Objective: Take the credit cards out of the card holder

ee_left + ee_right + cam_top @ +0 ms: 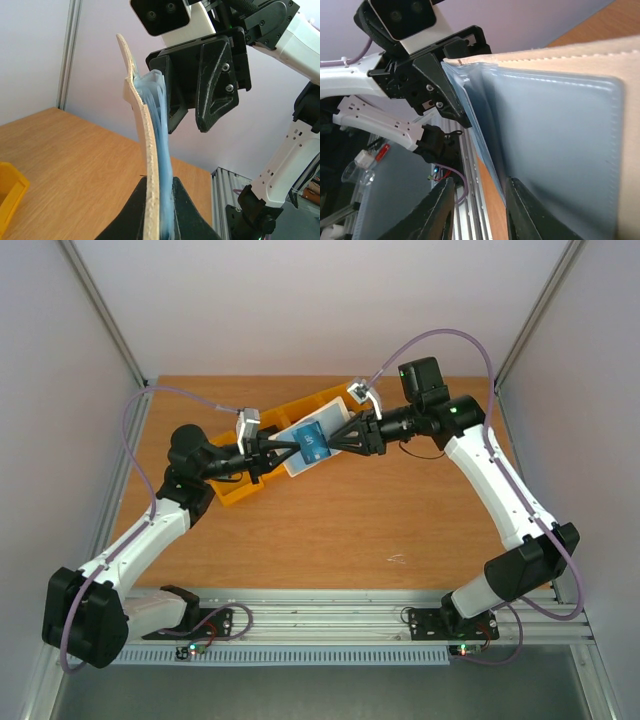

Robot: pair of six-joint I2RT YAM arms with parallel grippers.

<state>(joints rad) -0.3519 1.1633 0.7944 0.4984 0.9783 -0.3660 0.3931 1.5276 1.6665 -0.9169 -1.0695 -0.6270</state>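
The card holder (pixel 329 418) hangs in the air over the back of the table, between the two grippers. My left gripper (pixel 272 452) is shut on its left end. In the left wrist view the card holder (pixel 150 150) stands edge-on between the left gripper (pixel 159 182) jaws, cream outside, pale blue inside. A blue credit card (pixel 312 447) shows in its pocket. My right gripper (pixel 342 438) is at the holder's right end. In the right wrist view the right gripper (pixel 480 181) is open, one finger beside the pale blue pocket face (pixel 560 140), with nothing clamped.
A yellow bin (pixel 238 492) sits on the table under the left arm and reaches behind the card holder. The bin's corner (pixel 10 195) shows at the left edge of the left wrist view. Grey walls enclose the wooden table (pixel 380 530).
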